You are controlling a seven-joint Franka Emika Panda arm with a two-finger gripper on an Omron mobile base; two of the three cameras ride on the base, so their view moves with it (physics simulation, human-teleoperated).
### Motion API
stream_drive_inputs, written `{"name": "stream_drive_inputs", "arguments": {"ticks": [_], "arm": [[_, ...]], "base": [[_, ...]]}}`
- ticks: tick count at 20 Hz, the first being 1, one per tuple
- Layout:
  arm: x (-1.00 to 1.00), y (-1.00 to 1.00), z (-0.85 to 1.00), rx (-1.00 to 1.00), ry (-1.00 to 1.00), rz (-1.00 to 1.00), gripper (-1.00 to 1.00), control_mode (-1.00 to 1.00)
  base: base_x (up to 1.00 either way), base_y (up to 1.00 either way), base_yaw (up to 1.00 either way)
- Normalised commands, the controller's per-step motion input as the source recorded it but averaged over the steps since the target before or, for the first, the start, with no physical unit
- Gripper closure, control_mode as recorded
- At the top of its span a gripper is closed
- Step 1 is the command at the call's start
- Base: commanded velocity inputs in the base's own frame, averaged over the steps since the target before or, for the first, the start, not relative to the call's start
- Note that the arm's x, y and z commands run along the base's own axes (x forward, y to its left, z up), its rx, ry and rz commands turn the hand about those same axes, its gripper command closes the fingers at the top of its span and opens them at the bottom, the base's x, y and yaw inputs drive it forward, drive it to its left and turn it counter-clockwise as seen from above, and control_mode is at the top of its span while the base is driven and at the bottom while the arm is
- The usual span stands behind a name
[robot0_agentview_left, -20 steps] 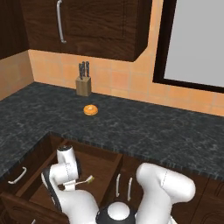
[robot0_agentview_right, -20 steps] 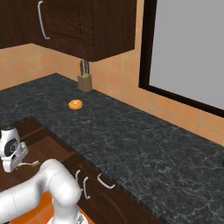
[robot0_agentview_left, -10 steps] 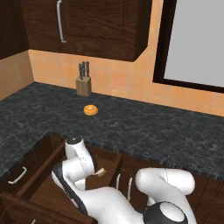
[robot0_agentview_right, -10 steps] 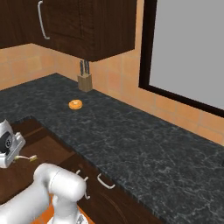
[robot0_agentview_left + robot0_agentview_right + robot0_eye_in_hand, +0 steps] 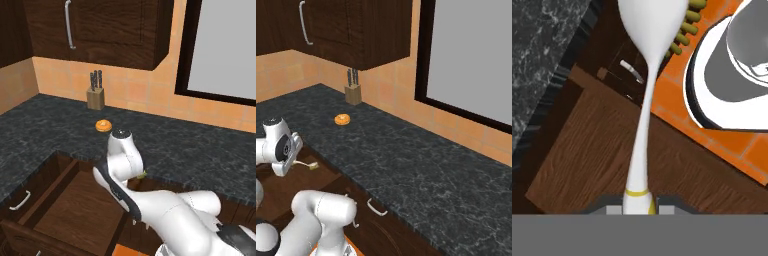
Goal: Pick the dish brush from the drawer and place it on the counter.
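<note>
My gripper (image 5: 638,206) is shut on the yellow handle end of the dish brush (image 5: 643,125), whose pale shaft runs up to the white head with olive bristles. In the right base view the gripper (image 5: 292,161) holds the dish brush (image 5: 307,164) roughly level, its head pointing at the counter's (image 5: 406,160) front edge. It hangs above the open drawer (image 5: 75,210), a wide dark brown box with a bare flat bottom (image 5: 602,155). In the left base view my hand hides most of the dish brush (image 5: 142,174); just its bristled tip shows by the counter (image 5: 200,150) edge.
An orange donut-like item (image 5: 103,125) lies on the counter, with a knife block (image 5: 96,95) behind it at the tiled wall. Dark wall cabinets hang above. A narrower drawer with a small silver handle (image 5: 376,207) sits under the counter. Orange floor (image 5: 682,115) shows below.
My hand has risen out of the drawer and swung right toward the counter edge, carrying the dish brush. The jaws have tightened a little on its handle.
</note>
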Motion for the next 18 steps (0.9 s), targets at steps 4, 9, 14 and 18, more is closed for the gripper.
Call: {"name": "stream_drive_inputs", "arguments": {"ticks": [4, 9, 14, 18], "arm": [[0.51, -1.0, 0.37, 0.17, 0.0, 0.0, 1.0, -1.0], [0.55, -0.85, 0.16, 0.01, 0.19, -0.04, 1.0, -1.0], [0.52, -0.8, 0.05, 0.0, 0.02, -0.01, 1.0, -1.0], [0.5, -0.65, 0.01, 0.0, 0.0, 0.0, 1.0, -1.0]], "base": [[0.0, 0.0, 0.0], [0.0, 0.0, 0.0], [0.0, 0.0, 0.0], [0.0, 0.0, 0.0]]}}
